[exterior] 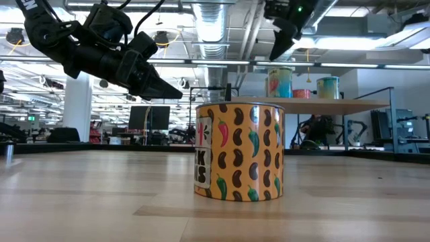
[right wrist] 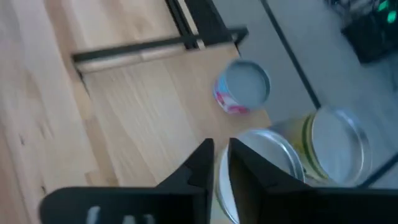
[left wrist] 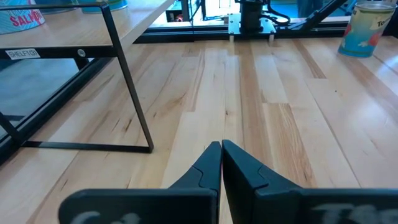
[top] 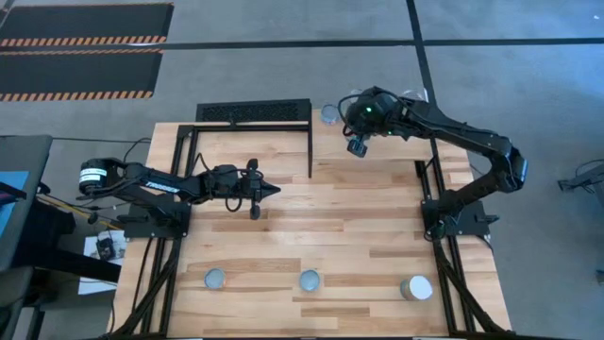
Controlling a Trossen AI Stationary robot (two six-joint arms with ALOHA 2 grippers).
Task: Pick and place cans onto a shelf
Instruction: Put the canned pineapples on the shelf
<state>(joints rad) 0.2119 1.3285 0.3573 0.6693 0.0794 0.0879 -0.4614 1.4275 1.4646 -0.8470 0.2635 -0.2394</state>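
Note:
My right gripper [top: 357,147] [right wrist: 216,163] hangs shut and empty above the pale shelf [exterior: 336,105] at the table's far right. It is just over a silver-topped can [right wrist: 264,163] that stands there beside a yellow-green can [right wrist: 336,144] and a pink-labelled can [right wrist: 242,88]. My left gripper [top: 271,192] [left wrist: 221,152] is shut and empty above the table's middle. Three cans stand on their bases along the near edge: one at the left [top: 215,279], an orange bean-print can [top: 310,280] [exterior: 238,151], and a blue-labelled can [top: 415,288] [left wrist: 367,28].
A black metal frame [top: 253,111] stands at the far left; its thin legs [left wrist: 130,81] are near my left gripper, and a can [left wrist: 18,15] shows behind them. Bare planks lie between the frame and the near row of cans. Each arm's base is clamped to a side edge.

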